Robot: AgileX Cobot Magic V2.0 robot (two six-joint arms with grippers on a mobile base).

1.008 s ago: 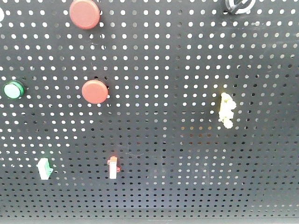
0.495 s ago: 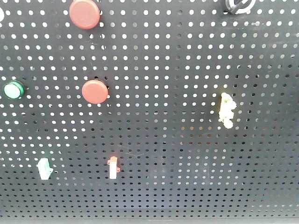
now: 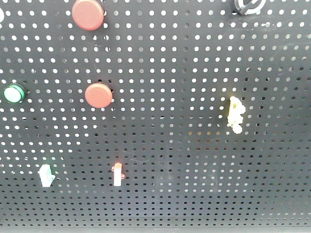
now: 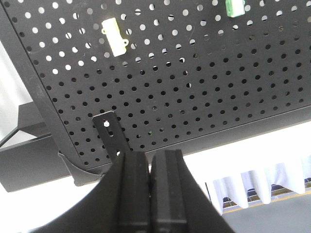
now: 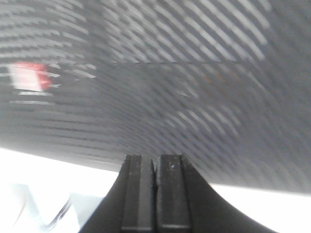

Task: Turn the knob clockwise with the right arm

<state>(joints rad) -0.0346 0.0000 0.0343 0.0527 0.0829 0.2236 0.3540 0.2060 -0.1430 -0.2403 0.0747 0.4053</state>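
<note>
Front view: a dark pegboard (image 3: 194,58) is filling the frame, standing upright so that its controls are facing the robot. Two red buttons are projecting from it, one at the top (image 3: 88,13) and one lower (image 3: 98,95); a green lamp (image 3: 13,93) is sitting at the left edge. A yellow clip (image 3: 235,114), a red-topped switch (image 3: 117,174) and a green-tinted one (image 3: 45,175) are also fixed to the holes. The knob (image 3: 248,5) is showing only as a dark ring with a crossbar, cut by the top edge at the upper right; its pointer position cannot be read. It is probably mounted high and to the right so that the right arm can reach it.

Neither arm is appearing in the front view.

Left wrist view: the left gripper (image 4: 149,162) is holding its jaws together on nothing, pointing up at the board's lower edge and a black bracket (image 4: 112,133), well apart from the controls. This is reading as a parked pose, keeping clear of the right arm's path.

Right wrist view: the right gripper (image 5: 154,167) is likewise showing its jaws pressed together and empty. The picture is heavily blurred, which suggests the arm is travelling; a red patch (image 5: 30,76) is lying at the left, and the knob is not showing here. Judging from this, the approach is under way, and the jaws will need to part before seating on the crossbar.
</note>
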